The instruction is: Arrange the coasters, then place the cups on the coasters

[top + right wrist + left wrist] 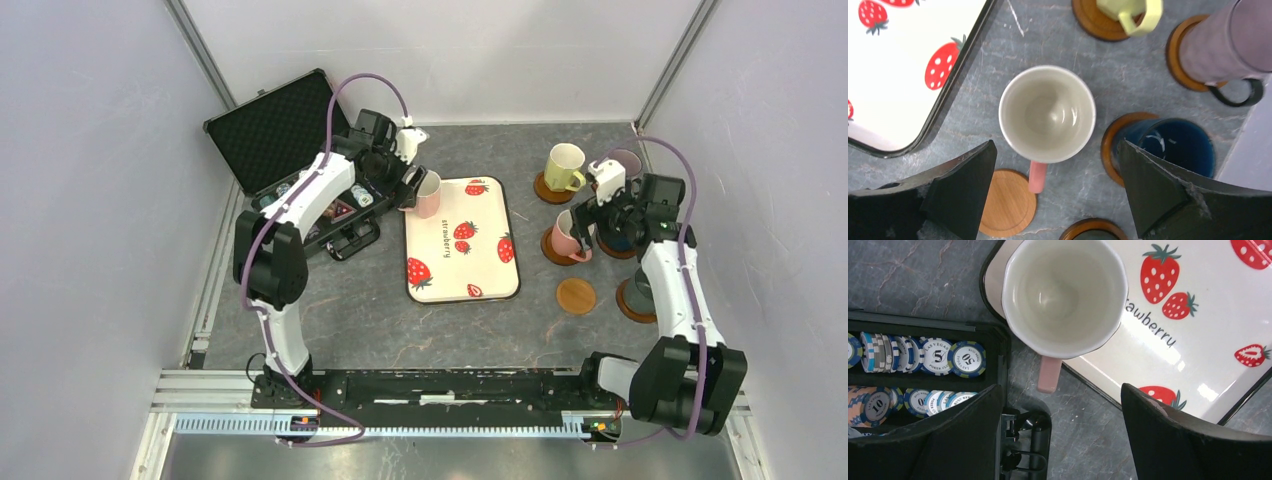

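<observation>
I see one pink ceramic mug (1064, 295) upright on the far-left corner of the cream strawberry-print tray (1198, 365), its handle overhanging the grey worktop (350, 310). My left pincer (1060, 395) hangs spread above it, arm reaching far, wrist turned down. A second pink mug (1047, 114) stands on a round wooden coaster (549, 252) near the right edge, with the right pincer (1057, 147) spread over it, not touching.

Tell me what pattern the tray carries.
The tray has red strawberries on cream; the top external view shows it best.
</observation>
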Tool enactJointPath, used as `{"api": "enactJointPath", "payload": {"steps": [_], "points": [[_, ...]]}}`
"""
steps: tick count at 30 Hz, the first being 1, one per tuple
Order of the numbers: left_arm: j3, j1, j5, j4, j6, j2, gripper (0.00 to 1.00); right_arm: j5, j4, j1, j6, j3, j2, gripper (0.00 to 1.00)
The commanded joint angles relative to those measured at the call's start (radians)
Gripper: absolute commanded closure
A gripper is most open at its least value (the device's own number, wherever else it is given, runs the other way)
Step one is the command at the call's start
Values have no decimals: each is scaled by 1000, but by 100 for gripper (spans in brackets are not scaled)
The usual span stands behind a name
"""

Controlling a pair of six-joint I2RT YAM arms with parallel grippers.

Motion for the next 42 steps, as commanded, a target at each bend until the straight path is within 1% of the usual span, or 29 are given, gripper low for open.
{"api": "enactJointPath", "payload": {"steps": [1, 5, 10, 13, 18, 23, 27, 32, 36, 37, 38, 42], "points": [[59, 14, 75, -103, 96, 19, 7, -29, -12, -3, 25, 100, 27, 2], [40, 13, 102, -128, 84, 44, 8, -43, -5, -3, 42, 144, 54, 2], [8, -4, 108, -76, 58, 49, 13, -85, 11, 10, 59, 190, 78, 2], [21, -24, 119, -72, 19, 58, 17, -84, 18, 25, 65, 211, 94, 2], [1, -71, 120, -46, -4, 51, 22, -67, 42, 52, 73, 218, 101, 2], [-9, -110, 124, -17, -41, 52, 24, -23, 41, 98, 71, 249, 118, 2], [-3, -143, 143, 6, -105, 59, 24, 1, 26, 128, 77, 287, 143, 2], [-8, -164, 127, 54, -205, 65, 18, 3, 28, 161, 84, 330, 166, 2], [2, -158, 106, 69, -272, 45, 10, 39, 31, 209, 97, 349, 180, 2], [-3, -156, 99, 79, -280, 28, 7, 51, 31, 215, 103, 351, 185, 2], [-8, -151, 96, 89, -288, 12, 6, 69, 31, 254, 111, 356, 191, 2], [-50, -95, 138, 109, -332, -73, 5, 128, 7, 333, 165, 399, 248, 2]]}}
